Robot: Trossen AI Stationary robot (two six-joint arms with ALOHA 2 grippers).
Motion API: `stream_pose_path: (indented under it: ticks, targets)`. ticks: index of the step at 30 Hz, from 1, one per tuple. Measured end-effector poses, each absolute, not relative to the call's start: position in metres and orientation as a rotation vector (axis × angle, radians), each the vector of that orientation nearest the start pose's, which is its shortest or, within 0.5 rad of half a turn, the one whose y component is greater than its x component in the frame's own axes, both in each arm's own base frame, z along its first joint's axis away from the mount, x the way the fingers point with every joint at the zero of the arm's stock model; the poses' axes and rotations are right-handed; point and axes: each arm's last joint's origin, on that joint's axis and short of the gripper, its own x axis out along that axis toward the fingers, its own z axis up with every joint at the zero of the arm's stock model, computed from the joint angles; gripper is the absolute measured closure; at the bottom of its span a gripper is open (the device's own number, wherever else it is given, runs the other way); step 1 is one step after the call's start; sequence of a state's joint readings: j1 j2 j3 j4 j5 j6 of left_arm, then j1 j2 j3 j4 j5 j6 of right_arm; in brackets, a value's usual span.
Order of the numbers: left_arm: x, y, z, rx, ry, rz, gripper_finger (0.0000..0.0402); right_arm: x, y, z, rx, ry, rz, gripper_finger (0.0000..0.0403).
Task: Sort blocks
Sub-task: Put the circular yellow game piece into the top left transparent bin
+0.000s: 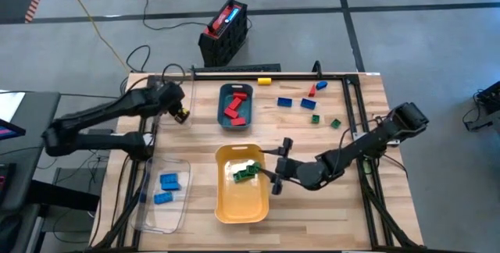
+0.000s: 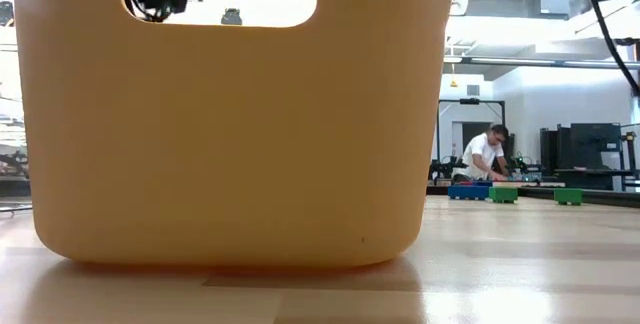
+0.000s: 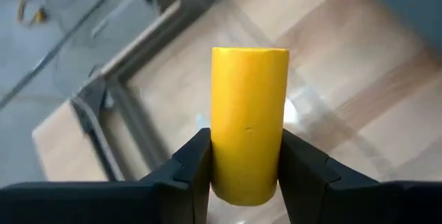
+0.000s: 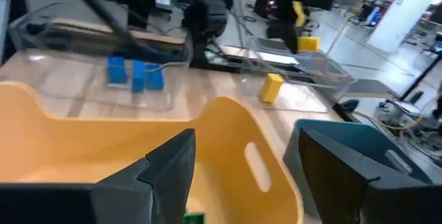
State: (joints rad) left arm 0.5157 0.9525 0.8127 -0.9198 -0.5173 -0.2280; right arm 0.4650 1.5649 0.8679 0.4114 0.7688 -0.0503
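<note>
The table point(image 1: 344, 214) is pale wood with a light grain, edged by a black frame point(image 1: 353, 97). Both arms are dark, almost black; the left gripper point(image 3: 243, 175) has black fingers closed on a plain yellow block point(image 3: 247, 124). The right gripper point(image 1: 275, 167) is likewise black, fingers spread. The yellow tray point(image 1: 242, 202) is a warm orange-yellow and holds green blocks point(image 1: 246, 172). The teal tray point(image 1: 221, 112) carries red blocks point(image 1: 235, 106). The clear tray point(image 1: 148, 206) holds blue blocks point(image 1: 166, 187). Loose on the wood lie a yellow block point(image 1: 264, 80), a red block point(image 1: 312, 91), blue blocks point(image 1: 296, 102) and green blocks point(image 1: 324, 120). On the grey floor sits a red-and-black box point(image 1: 224, 30).
</note>
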Motion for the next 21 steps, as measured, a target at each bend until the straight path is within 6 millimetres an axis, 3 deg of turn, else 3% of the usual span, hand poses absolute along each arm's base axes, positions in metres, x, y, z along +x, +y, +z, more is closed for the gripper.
stream_pose_path:
  ticks: [15,21]
  targets:
    - [0.142,0.167,0.248,-0.372,1.149,1.076,0.028,0.3,0.148,0.233,-0.134,0.164,-0.244,0.0138]
    - [0.148,0.194,0.231,-0.422,1.248,1.071,0.028,0.301,0.155,0.228,-0.12,0.152,-0.222,0.0138]
